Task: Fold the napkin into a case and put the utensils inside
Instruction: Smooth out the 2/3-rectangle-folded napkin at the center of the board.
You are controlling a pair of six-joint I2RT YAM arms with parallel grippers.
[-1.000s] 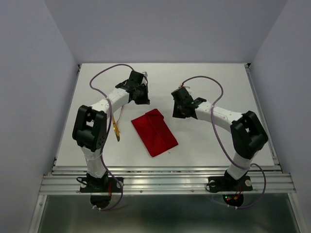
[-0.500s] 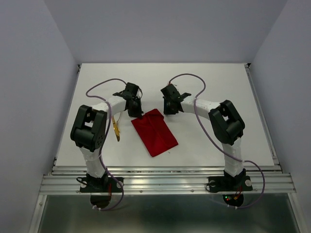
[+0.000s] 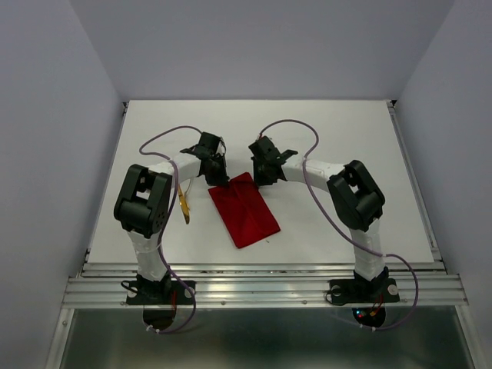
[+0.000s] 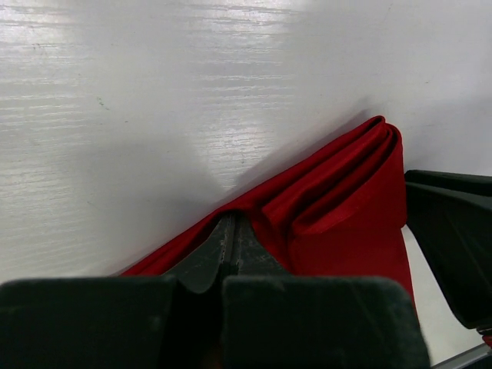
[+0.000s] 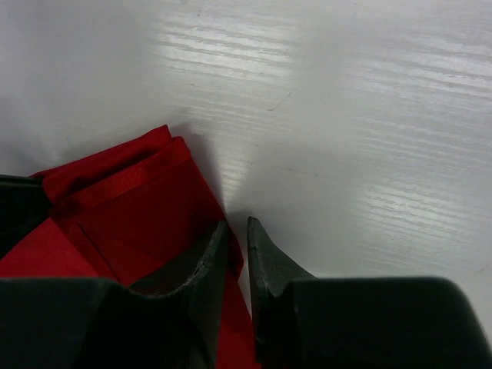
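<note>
The red napkin (image 3: 244, 215) lies folded into a narrow rectangular case, slanted at the table's middle. My left gripper (image 3: 218, 178) sits at its far left corner. In the left wrist view it (image 4: 231, 221) is shut, tips resting at the edge of the cloth (image 4: 346, 223); I cannot tell whether any cloth is pinched. My right gripper (image 3: 259, 177) is at the far right corner. It (image 5: 237, 227) stands open by a narrow gap astride the napkin's (image 5: 131, 200) side edge, one finger over cloth, one over bare table. A gold knife (image 3: 183, 204) lies left of the napkin, partly under the left arm.
The white table (image 3: 346, 138) stretches round the napkin, with a raised rail along the near edge (image 3: 261, 270). Purple cables loop above both wrists. Grey walls close in the left, right and back sides.
Both grippers moved down to the napkin's far corners, the right one shifting a little to the left. The napkin and the knife have not moved.
</note>
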